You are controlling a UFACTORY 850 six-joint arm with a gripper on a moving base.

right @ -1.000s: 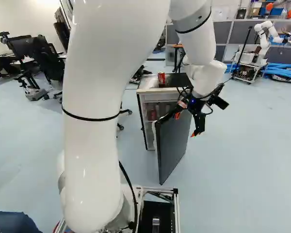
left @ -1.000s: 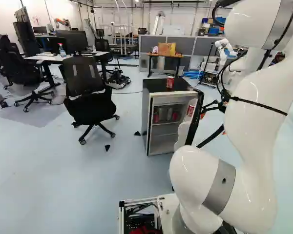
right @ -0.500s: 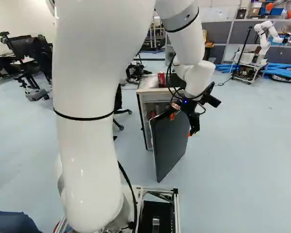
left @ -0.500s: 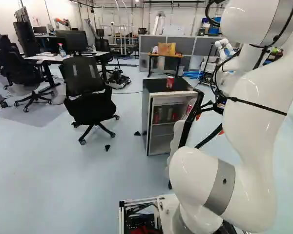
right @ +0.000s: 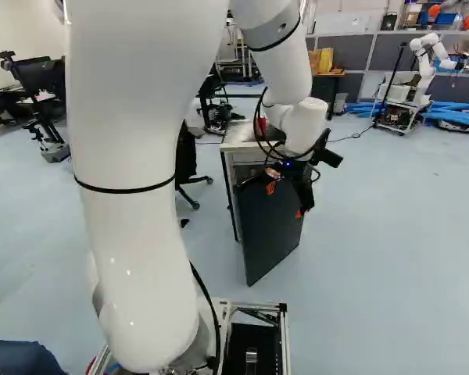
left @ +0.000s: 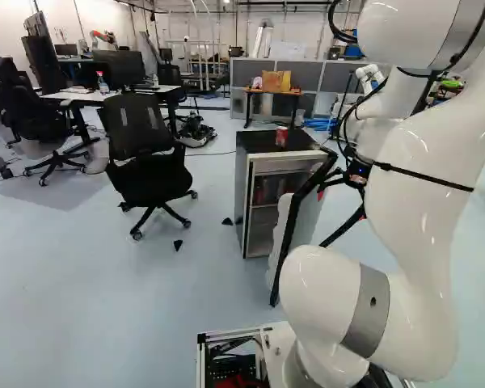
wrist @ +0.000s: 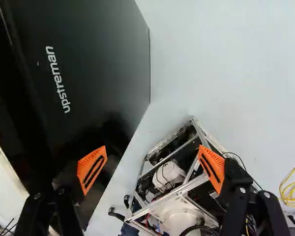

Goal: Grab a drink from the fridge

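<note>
In the right base view my gripper (right: 285,201) is at the upper part of the fridge door (right: 267,234), one finger across its outer face. The wrist view shows the gripper (wrist: 153,147) open, nothing gripped, with one orange pad (wrist: 92,170) over the dark door (wrist: 98,64) and the other outside its edge. Whether finger and door touch is unclear there. The small fridge (left: 241,194) stands with its door partly open, angled towards the base. A red can (left: 281,137) stands on its top. Cans (left: 263,192) inside show dimly behind the door's edge.
An office chair (left: 145,153) stands beside the fridge in the left base view. Beyond are a desk (left: 81,97) and a table with a box (left: 276,81). Another robot (right: 426,66) stands at the back right. My base frame (wrist: 187,187) shows below the gripper.
The fridge door has swung partway towards closed, hiding the can earlier seen in the door. My arm and open gripper have moved left with it in both base views. The base has stayed put.
</note>
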